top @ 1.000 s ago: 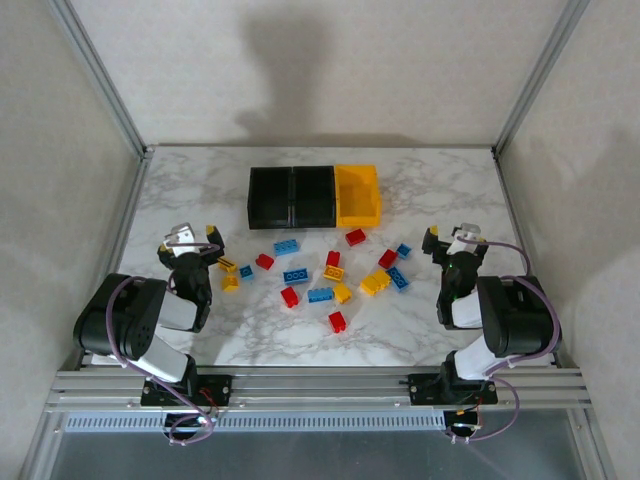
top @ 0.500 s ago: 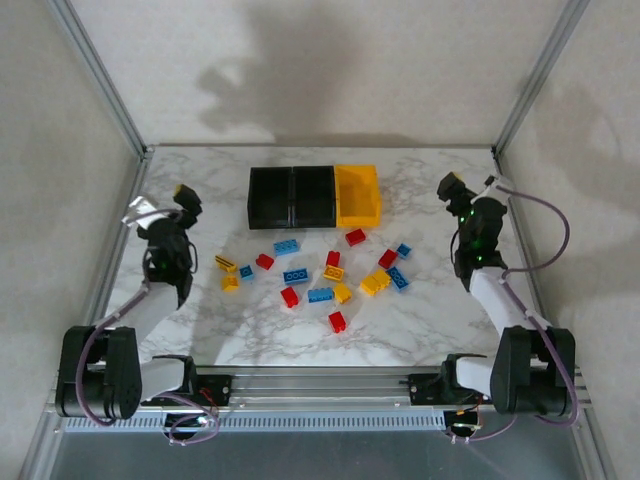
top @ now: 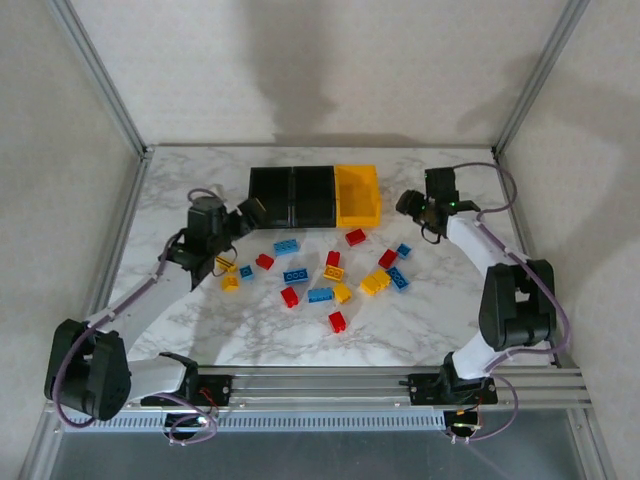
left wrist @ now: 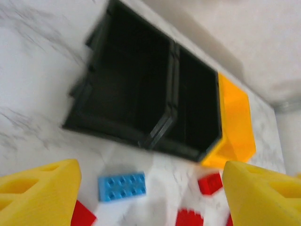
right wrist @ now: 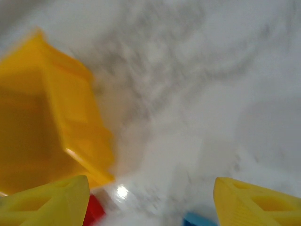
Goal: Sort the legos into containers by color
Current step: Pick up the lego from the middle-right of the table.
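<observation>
Lying loose on the marble table [top: 170,190], the legos [top: 296,275] were scattered in a mix of red, yellow and blue, just in front of the containers [top: 292,200]. The two black bins looked empty.

The bricks looked small, hard and light. They would not bend or break. But their smooth sides could slip, and a light brick could skid away if it got bumped. The best place to pinch one seemed to be across its two flat sides, not on the bumpy top.

The left gripper [top: 248,212] hung near the front of the left black bin [top: 268,222], its fingers wide apart with nothing in them. The right gripper [top: 408,203] hung near the yellow bin [top: 358,222], its fingers also apart and empty.

The table was flat, white and grey, and it looked slick. Pale walls [top: 400,60] and silver posts [top: 105,85] closed in the sides and back, so there was not much room to move.
</observation>
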`<state>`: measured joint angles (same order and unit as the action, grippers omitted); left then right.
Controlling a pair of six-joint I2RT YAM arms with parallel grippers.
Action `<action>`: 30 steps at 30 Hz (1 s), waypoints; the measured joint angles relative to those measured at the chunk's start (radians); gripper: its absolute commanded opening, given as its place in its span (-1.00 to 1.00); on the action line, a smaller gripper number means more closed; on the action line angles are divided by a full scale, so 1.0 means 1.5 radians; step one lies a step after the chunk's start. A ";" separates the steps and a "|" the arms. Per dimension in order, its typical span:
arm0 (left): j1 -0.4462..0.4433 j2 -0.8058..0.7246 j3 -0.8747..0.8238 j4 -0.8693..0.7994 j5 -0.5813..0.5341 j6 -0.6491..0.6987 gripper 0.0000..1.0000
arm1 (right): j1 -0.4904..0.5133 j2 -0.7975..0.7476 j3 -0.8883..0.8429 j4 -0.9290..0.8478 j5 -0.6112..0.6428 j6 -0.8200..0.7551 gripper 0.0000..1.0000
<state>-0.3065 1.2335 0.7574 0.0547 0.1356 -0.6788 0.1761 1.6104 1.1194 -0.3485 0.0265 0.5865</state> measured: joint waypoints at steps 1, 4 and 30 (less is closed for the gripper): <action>-0.023 -0.002 -0.006 -0.003 0.000 0.000 0.55 | 0.000 0.011 -0.001 -0.021 0.003 0.004 0.42; -0.079 -0.003 -0.025 -0.006 -0.001 0.000 0.56 | 0.000 0.032 -0.001 -0.062 0.012 0.009 0.38; -0.183 0.060 -0.028 -0.015 -0.037 -0.027 0.63 | 0.030 0.126 -0.018 -0.074 -0.003 0.045 -0.16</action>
<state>-0.5812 1.3235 0.7151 0.0322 0.0807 -0.7193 0.2207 1.7988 1.0924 -0.4595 0.0216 0.6537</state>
